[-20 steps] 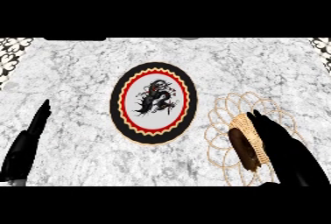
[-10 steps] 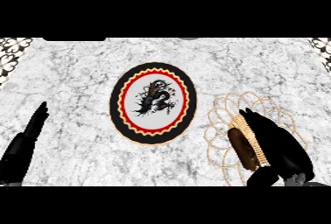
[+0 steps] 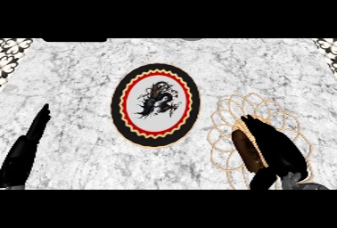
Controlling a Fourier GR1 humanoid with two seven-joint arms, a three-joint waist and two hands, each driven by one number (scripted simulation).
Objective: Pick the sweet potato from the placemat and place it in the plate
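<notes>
Marble counter (image 3: pixel 79 80) fills the view, pale and veined, and it carries everything we note below. Next in size is the plate (image 3: pixel 125 120), black-rimmed with a red ring and a dark dragon figure at its centre, standing left of the placemat and apart from it. The placemat (image 3: pixel 227 111) is a tan openwork of looped rings at the right of the view.

Our right hand (image 3: pixel 280 149) lies over the placemat, fingers pointing away from us and open along the right side of the sweet potato (image 3: pixel 245 149), thumb low near its nearer end. We judge the hand still open beside it, though the far side of the hand is hidden. The sweet potato, brown and long, rests on the placemat, with a gap between it and the fingers, its left flank bare.

Our left hand (image 3: pixel 30 142) rests at the lower left edge, fingers straight, idle.

Step in hand, as we read it: moving in for the grasp, lift not yet made. The next move calls for raising the sweet potato clear of the placemat, carrying it left, and lowering it onto the plate.
</notes>
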